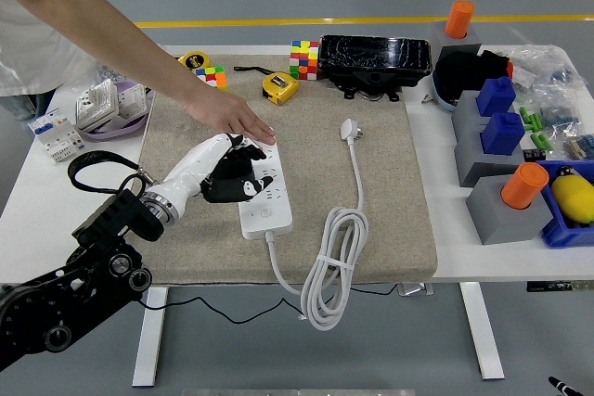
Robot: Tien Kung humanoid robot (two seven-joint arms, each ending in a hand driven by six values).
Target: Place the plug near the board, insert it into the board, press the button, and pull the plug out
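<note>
The white-and-black left robot hand point(223, 173) covers the left side of the long white plastic power strip point(264, 197), while a person's hand point(232, 118) hides its far end. The strip's button cannot be made out.

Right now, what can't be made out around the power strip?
All head view:
- Strip: its far end lies under the person's hand, its left edge under the left hand.
- Button: not visible; hidden or too small.
- Contact between either hand and the strip: unclear.
- Right arm: out of frame.
</note>
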